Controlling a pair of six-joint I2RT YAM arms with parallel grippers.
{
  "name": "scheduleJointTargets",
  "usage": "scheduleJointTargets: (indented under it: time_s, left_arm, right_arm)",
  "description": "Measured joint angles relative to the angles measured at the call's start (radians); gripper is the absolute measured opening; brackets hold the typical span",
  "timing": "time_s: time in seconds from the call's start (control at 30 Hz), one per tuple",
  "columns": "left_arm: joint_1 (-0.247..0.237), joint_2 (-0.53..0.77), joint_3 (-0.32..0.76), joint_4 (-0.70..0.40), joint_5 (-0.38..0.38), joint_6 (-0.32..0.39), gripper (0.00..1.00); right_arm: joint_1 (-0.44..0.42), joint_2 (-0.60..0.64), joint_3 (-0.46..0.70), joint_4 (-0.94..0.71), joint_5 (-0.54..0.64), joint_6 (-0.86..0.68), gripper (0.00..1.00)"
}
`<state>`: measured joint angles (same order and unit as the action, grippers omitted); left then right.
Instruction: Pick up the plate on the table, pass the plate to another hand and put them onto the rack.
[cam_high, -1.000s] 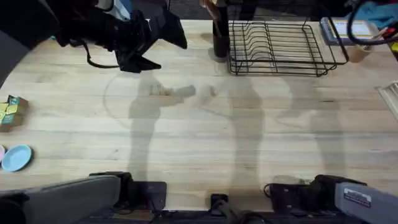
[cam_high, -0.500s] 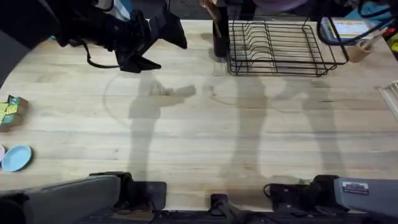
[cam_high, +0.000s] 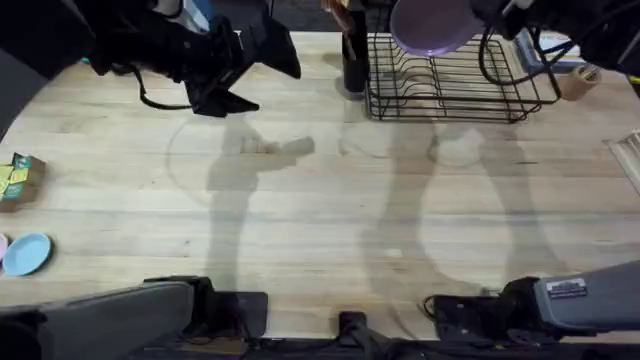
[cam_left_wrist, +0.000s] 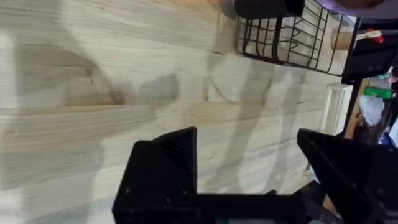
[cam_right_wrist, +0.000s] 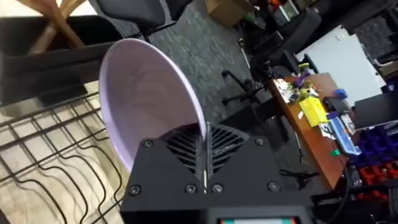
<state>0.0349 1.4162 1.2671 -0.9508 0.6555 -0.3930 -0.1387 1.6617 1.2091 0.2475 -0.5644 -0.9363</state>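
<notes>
Beneath your arms spreads the table (cam_high: 300, 220), a pale butcher-block top crossed by long arm shadows. At its far edge, right of centre, sits the rack (cam_high: 450, 80), black wire with its row of upright slots; from your right wrist camera you see its wires (cam_right_wrist: 56, 155) running under the held load. Just left of the rack stands a dark utensil cup (cam_high: 354, 62).

Your left arm reaches over the far left part of the table, and your left gripper (cam_high: 225, 100) hangs there with its jaws spread wide and nothing between them; the left wrist view shows the two black fingers (cam_left_wrist: 168, 162) well apart over bare wood, with the rack (cam_left_wrist: 286, 37) farther off.

Your right gripper (cam_right_wrist: 205, 155) is up at the far side above the rack, clamped tight onto the rim of the plate (cam_high: 432, 24). That plate is lavender and glossy, held clear of the table and tilted over the rack's far-left part; in the right wrist view it stands nearly edge-on (cam_right_wrist: 149, 93) between the fingers.

At the near left edge lie a small light-blue dish (cam_high: 26, 253) and, a little farther up the edge, a green and yellow box (cam_high: 20, 178).
</notes>
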Motion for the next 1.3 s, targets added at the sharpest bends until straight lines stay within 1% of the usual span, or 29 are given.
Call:
scheduleJointTargets:
  time_s: [0.3, 0.47, 0.57, 0.77, 0.87, 0.97, 1.03, 1.07, 1.1, 1.13, 1.17, 1.2, 1.23, 1.3]
  left_arm:
    - [0.0, 0.0, 0.0, 0.0, 0.0, 0.0, 0.993]
    - [0.0, 0.0, 0.0, 0.0, 0.0, 0.0, 0.993]
    - [0.0, 0.0, 0.0, 0.0, 0.0, 0.0, 0.993]
    - [0.0, 0.0, 0.0, 0.0, 0.0, 0.0, 0.992]
    - [0.0, 0.0, 0.0, 0.0, 0.0, -0.003, 0.993]
    - [0.0, 0.0, 0.0, 0.0, 0.0, -0.019, 0.993]
    - [0.0, 0.0, 0.0, 0.0, 0.0, -0.019, 0.993]
    - [0.0, 0.0, 0.0, 0.0, 0.0, -0.019, 0.993]
    - [0.0, 0.0, 0.0, 0.0, 0.0, -0.019, 0.993]
    - [0.0, 0.0, 0.0, 0.0, 0.0, -0.019, 0.993]
    - [0.0, 0.0, 0.0, 0.0, 0.0, -0.019, 0.993]
    - [0.0, 0.0, 0.0, 0.0, 0.0, -0.019, 0.993]
    - [0.0, 0.0, 0.0, 0.0, 0.0, -0.019, 0.993]
    - [0.0, 0.0, 0.0, 0.0, 0.0, -0.019, 0.993]
  right_arm:
    - [0.0, 0.057, 0.0, 0.0, 0.0, -0.03, 0.031]
    - [-0.002, 0.066, 0.0, -0.017, 0.0, -0.037, 0.031]
    - [-0.018, 0.067, 0.0, -0.047, 0.0, -0.037, 0.031]
    - [-0.029, 0.095, 0.0, -0.048, 0.0, -0.037, 0.031]
    - [-0.029, 0.114, 0.0, -0.071, -0.001, -0.037, 0.031]
    - [-0.033, 0.143, 0.019, -0.138, 0.003, -0.041, 0.031]
    - [-0.033, 0.143, 0.019, -0.139, 0.003, -0.041, 0.043]
    - [-0.033, 0.143, 0.019, -0.141, 0.004, -0.041, 0.07]
    - [-0.032, 0.153, 0.019, -0.159, 0.003, -0.041, 0.363]
    - [-0.03, 0.171, 0.019, -0.166, 0.003, -0.041, 0.743]
    - [-0.03, 0.174, 0.019, -0.167, 0.003, -0.041, 0.883]
    - [-0.03, 0.176, 0.019, -0.166, 0.003, -0.044, 0.968]
    - [-0.03, 0.177, 0.019, -0.166, 0.003, -0.044, 0.998]
    - [-0.03, 0.177, 0.019, -0.166, 0.003, -0.044, 0.998]
